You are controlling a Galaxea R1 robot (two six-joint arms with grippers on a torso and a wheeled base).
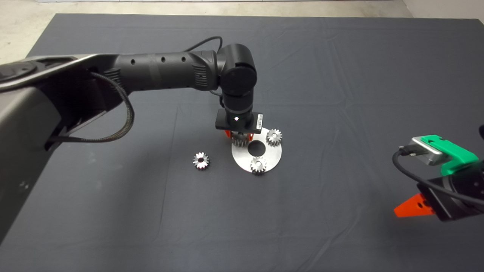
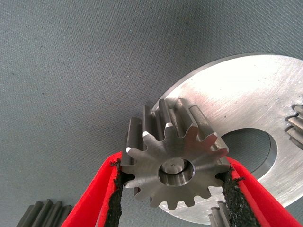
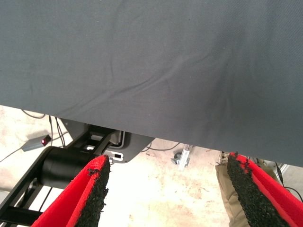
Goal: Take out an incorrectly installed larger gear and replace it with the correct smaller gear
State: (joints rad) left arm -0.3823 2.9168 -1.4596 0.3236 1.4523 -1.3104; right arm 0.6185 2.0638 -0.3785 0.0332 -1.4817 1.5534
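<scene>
My left gripper (image 1: 239,140) is shut on a smaller gear (image 1: 238,142) at the left edge of the round silver plate (image 1: 278,153). In the left wrist view the red fingers (image 2: 97,189) clamp this gear (image 2: 156,158) by its teeth, over the plate's rim (image 2: 246,94), and a metal surface shows inside its bore. Two other small gears (image 1: 274,136) (image 1: 258,164) sit on the plate. The larger gear (image 1: 200,160), with a dark bore, lies flat on the mat left of the plate; its teeth show in the left wrist view (image 2: 45,213). My right gripper (image 1: 410,207) is parked at the lower right, open and empty (image 3: 168,160).
The plate has a large centre hole (image 1: 257,148). The dark mat (image 1: 340,75) spreads wide around the plate. The right wrist view shows the mat's edge, with pale floor, cables and a black stand (image 3: 61,165) beyond it.
</scene>
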